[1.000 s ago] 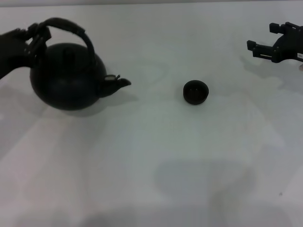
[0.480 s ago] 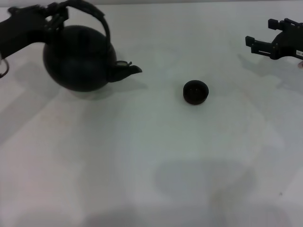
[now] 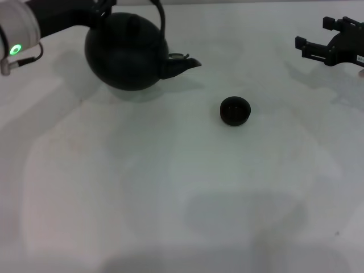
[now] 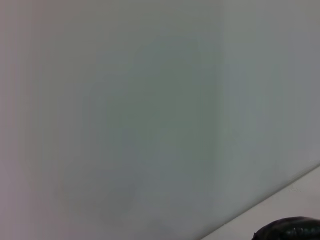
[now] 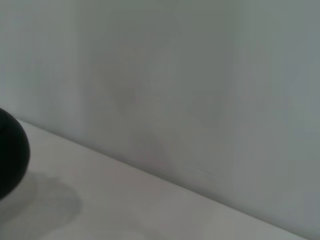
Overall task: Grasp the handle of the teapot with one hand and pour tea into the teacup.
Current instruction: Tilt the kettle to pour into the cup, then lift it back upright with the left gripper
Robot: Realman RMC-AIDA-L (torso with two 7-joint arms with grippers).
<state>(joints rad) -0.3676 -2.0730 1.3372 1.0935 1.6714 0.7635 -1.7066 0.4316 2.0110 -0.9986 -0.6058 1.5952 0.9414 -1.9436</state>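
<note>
The matte-black teapot [image 3: 124, 52] hangs in the head view at the upper left, its spout [image 3: 187, 63] pointing right toward the teacup [image 3: 235, 110]. The small dark teacup stands on the white table, right of and nearer than the spout, with a gap between them. My left gripper [image 3: 102, 7] is shut on the handle [image 3: 161, 20] at the picture's top edge; the handle's top is cut off. My right gripper [image 3: 313, 33] is open and empty at the far right. The teapot's body also shows in the right wrist view [image 5: 10, 155]. No tea is visible.
The white table [image 3: 182, 187] stretches bare in front of the teacup. The left forearm [image 3: 14, 48] with a green light reaches in from the top left corner. A plain wall fills the left wrist view, with a dark shape [image 4: 287, 230] at its edge.
My left gripper has carried the teapot to the right and farther back, so the spout has come closer to the teacup. The teacup and my right gripper have stayed put.
</note>
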